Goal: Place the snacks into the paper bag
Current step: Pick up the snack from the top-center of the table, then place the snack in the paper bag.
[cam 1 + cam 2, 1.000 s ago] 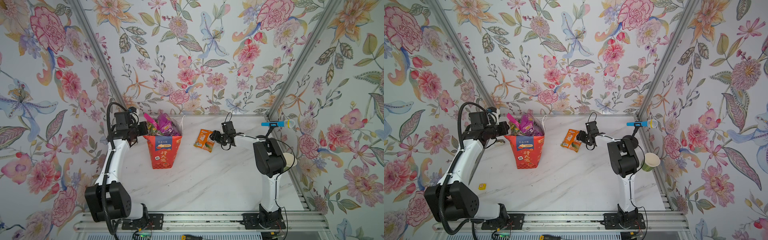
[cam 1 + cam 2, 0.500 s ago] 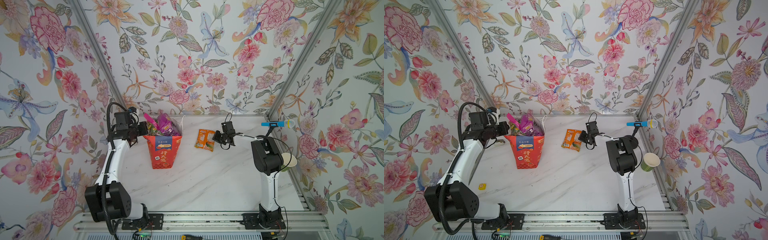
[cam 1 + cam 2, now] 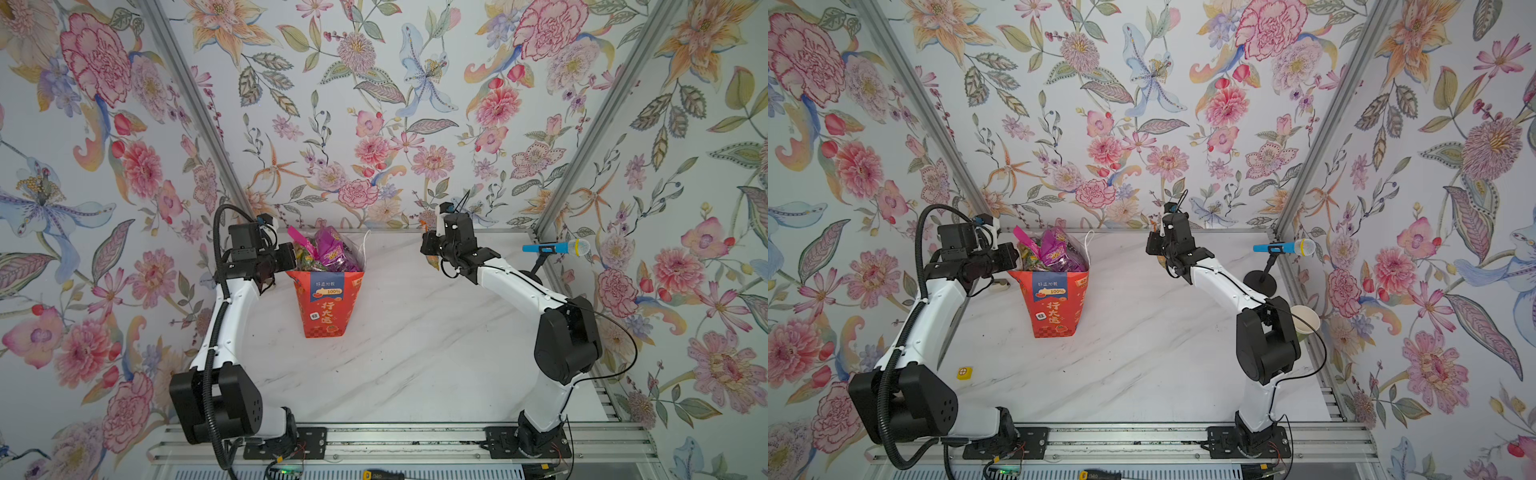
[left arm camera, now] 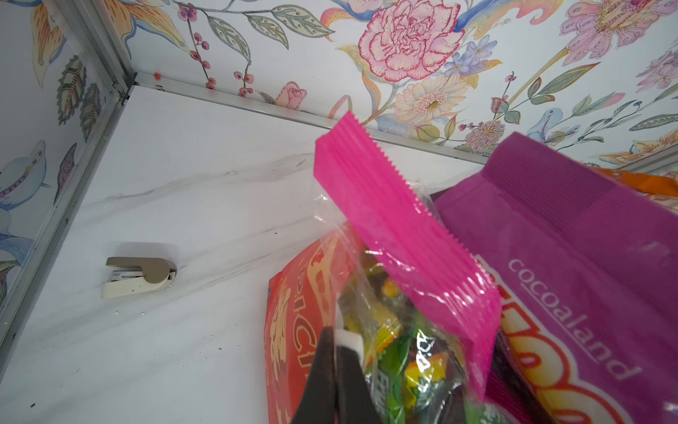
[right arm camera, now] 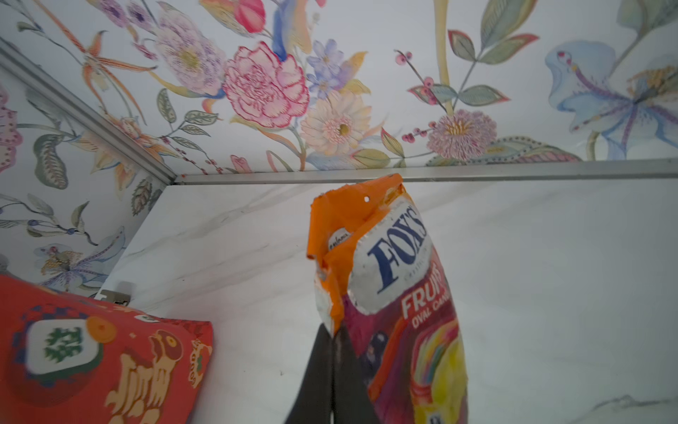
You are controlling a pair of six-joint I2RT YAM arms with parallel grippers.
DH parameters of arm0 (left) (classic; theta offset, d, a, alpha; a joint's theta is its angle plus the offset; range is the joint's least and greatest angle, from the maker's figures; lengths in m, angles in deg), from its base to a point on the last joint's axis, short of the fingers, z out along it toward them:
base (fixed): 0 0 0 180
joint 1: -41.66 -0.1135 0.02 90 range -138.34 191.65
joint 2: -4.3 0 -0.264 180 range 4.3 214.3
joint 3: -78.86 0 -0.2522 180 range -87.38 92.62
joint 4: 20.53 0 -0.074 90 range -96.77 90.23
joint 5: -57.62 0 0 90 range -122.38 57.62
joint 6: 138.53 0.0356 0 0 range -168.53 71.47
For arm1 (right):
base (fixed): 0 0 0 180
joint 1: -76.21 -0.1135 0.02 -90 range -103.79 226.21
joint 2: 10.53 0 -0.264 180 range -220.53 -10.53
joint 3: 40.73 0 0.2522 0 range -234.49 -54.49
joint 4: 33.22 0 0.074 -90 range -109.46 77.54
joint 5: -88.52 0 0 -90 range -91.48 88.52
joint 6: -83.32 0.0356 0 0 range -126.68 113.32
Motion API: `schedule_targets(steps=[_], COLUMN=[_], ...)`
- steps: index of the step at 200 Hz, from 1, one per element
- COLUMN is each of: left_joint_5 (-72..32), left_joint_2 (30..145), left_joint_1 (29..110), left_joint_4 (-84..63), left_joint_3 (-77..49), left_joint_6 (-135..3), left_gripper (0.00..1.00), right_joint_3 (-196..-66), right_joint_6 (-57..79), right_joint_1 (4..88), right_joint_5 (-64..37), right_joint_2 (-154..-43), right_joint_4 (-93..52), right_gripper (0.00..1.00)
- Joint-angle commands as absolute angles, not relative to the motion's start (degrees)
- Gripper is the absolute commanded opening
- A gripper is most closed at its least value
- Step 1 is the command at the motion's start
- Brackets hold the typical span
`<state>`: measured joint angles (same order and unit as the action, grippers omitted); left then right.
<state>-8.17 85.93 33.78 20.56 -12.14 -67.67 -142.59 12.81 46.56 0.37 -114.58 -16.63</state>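
One surface: white marble; no loose packet shows on it, since every packet in view is either in the bag or gripped.
Bag: red paper, standing upright at the left rear with its mouth facing up so packets can drop in.
Bagged snacks: pink and purple packets heaped above the rim, so it looks nearly full and room is tight.
Fox's packet: orange, lifted off the surface, well right of the bag; probably the last one to go in.
Left hand: clenched, seemingly on the bag's rim, likely to steady it and keep the mouth open.
Right hand: clenched on the packet's side edge, leaving both ends free for carrying it over the bag.
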Motion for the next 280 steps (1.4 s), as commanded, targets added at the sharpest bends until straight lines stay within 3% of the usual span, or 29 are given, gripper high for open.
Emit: schedule_targets(steps=[1,109,198,280], left_joint_5=[-6.63,-5.92,-5.24,-5.39], left_joint_2=[83.32,83.01,82.79,82.92], left_joint_1=[33.25,33.28,33.15,33.06], left_joint_4=[16.71,16.24,15.92,16.00], left_joint_3=[-11.65,-12.51,-12.71,-12.76], left_joint_6=[-68.07,-68.30,-68.44,-68.30], left_gripper=[0.00,0.00,0.00,0.00], right_joint_3=[-146.86,-169.93,-197.84,-198.68], right_joint_6=[2.56,-15.92,-18.37,-13.53], right_joint_1=[42.20,25.24,18.35,18.33], right_joint_5=[6.82,10.44,10.24,9.03], right_joint_2=[-111.08,-108.01,-127.17,-135.39], right_joint_4=[-14.78,-15.48,-5.71,-7.60], right_gripper=[0.00,0.00,0.00,0.00])
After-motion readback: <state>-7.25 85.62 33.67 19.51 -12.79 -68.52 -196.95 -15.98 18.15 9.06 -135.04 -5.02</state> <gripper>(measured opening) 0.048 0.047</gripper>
